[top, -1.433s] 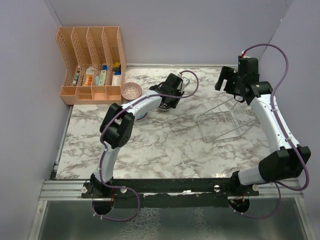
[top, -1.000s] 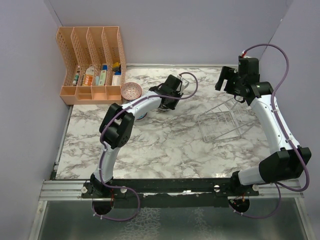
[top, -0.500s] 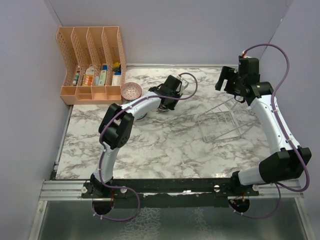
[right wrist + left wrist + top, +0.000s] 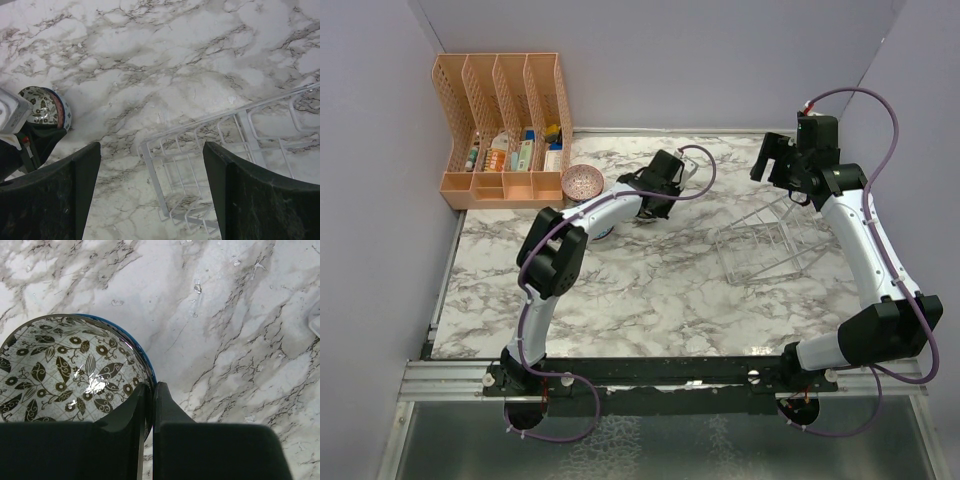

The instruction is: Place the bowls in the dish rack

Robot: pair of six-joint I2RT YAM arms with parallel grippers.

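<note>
Marble table (image 4: 650,290). Left gripper (image 4: 149,388) pinching rim of leaf-patterned bowl (image 4: 65,365), one finger inside, one outside; bowl at lower left of wrist view. Right gripper (image 4: 151,146) spread wide above rack (image 4: 765,248), touching nothing. Rack at right centre of top view. Pink bowl (image 4: 582,181) beside organizer (image 4: 505,120), upper left.

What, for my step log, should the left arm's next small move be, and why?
Probably lift the leaf-patterned bowl slightly off the table. The left gripper looks shut on its rim, so the grasp seems made, the bowl appears to rest on the marble, and the dish rack to its right holds no bowl yet.
</note>
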